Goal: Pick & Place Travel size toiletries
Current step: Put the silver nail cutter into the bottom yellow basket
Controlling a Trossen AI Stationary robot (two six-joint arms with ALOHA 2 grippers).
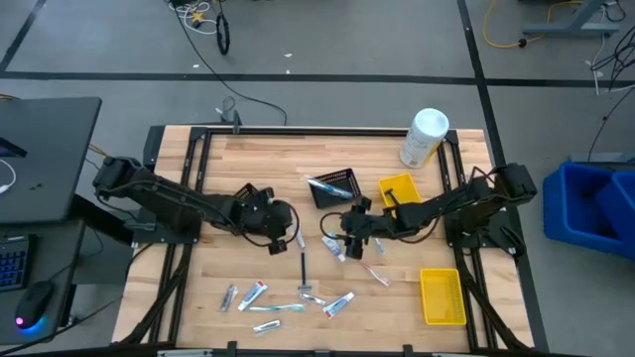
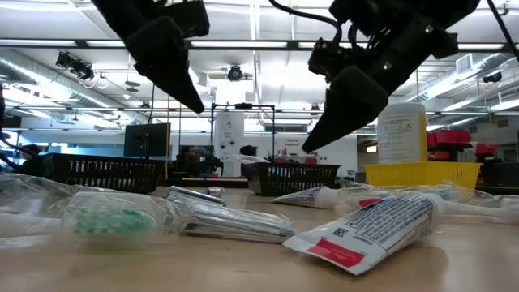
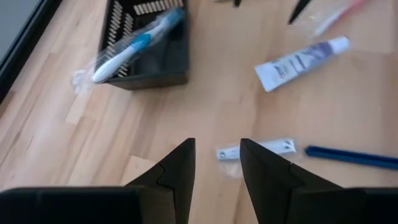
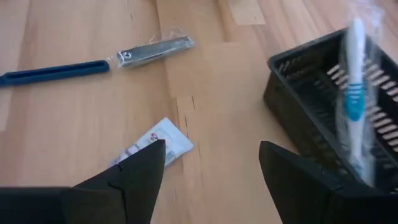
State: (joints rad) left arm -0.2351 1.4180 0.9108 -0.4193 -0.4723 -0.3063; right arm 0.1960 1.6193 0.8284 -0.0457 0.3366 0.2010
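My left gripper (image 1: 291, 226) hangs over the middle of the wooden table (image 1: 248, 169). Its two fingers (image 3: 177, 171) are a little way apart and hold nothing. Just past them lies a small silvery nail clipper (image 3: 256, 149) in a clear wrap, with a dark blue stick (image 3: 351, 157) beside it at 3 o'clock.

My right gripper (image 1: 337, 238) hangs close by, at 3 o'clock from the left one. Its fingers (image 4: 134, 177) are spread wide and hold nothing. A white toothpaste tube (image 4: 158, 142) lies flat on the wood right under it.

The black mesh basket (image 1: 333, 186) sits at 12 o'clock from my right gripper. One blue and white toothbrush (image 3: 134, 46) in a clear bag rests in it, tilted over the rim.

More toiletries lie loose near the front edge: a tube (image 1: 252, 294), a toothbrush (image 1: 276, 308), a razor (image 1: 306, 280) and another tube (image 1: 339, 304).

A yellow tray (image 1: 397, 187) sits just right of the basket. A second yellow tray (image 1: 443, 297) is at 4 o'clock. A big white canister (image 1: 424, 137) stands at 1 o'clock.
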